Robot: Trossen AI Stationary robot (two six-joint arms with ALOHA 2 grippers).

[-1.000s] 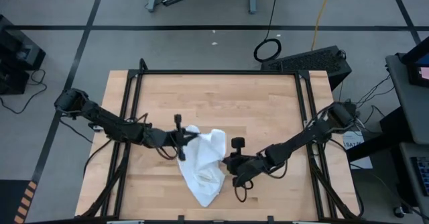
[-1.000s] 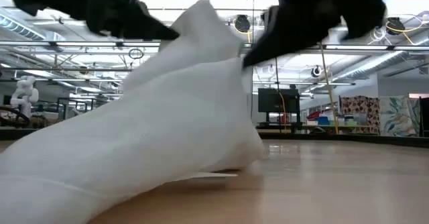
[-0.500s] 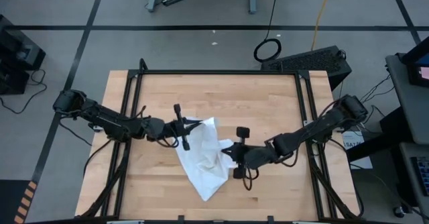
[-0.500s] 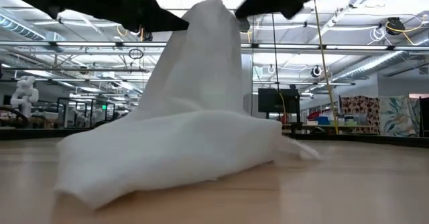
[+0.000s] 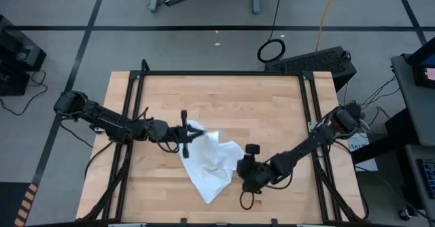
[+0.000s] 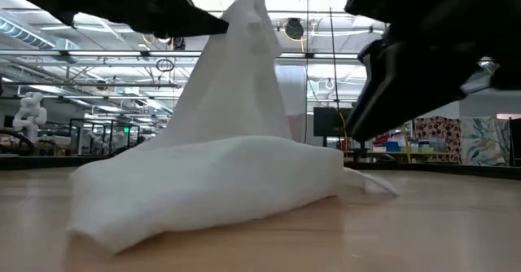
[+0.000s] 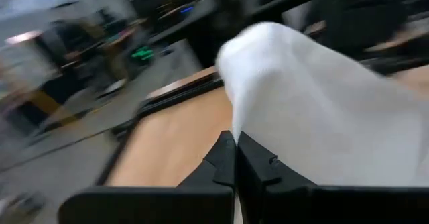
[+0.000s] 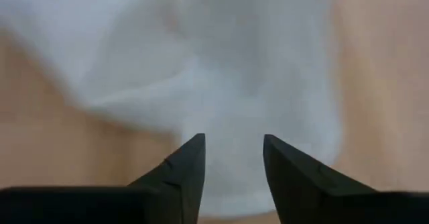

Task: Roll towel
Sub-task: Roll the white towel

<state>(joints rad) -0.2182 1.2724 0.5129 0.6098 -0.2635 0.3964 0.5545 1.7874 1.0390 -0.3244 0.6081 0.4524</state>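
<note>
The white towel lies crumpled on the middle of the wooden table, with one part drawn up into a peak. My left gripper is shut on that peak at the towel's far left; it also shows in the left wrist view. My right gripper is open at the towel's right side. In the right wrist view its fingers stand apart above the cloth and hold nothing. My left gripper pinches the towel's raised end between its two shut fingers, coming in about level from the table's left. The cloth hangs down from the fingers like a tent, and its lower bulk rests on the table.
A black metal frame runs along the table's far, left and right sides. Bare wood lies far of the towel and at the far right. The right arm slants across the table's right half.
My right gripper has let go of the towel's raised right part and gone down toward the table top. That part has dropped onto the table and spread to the right. My left gripper has kept the other end lifted. The towel's near end has stayed put.
</note>
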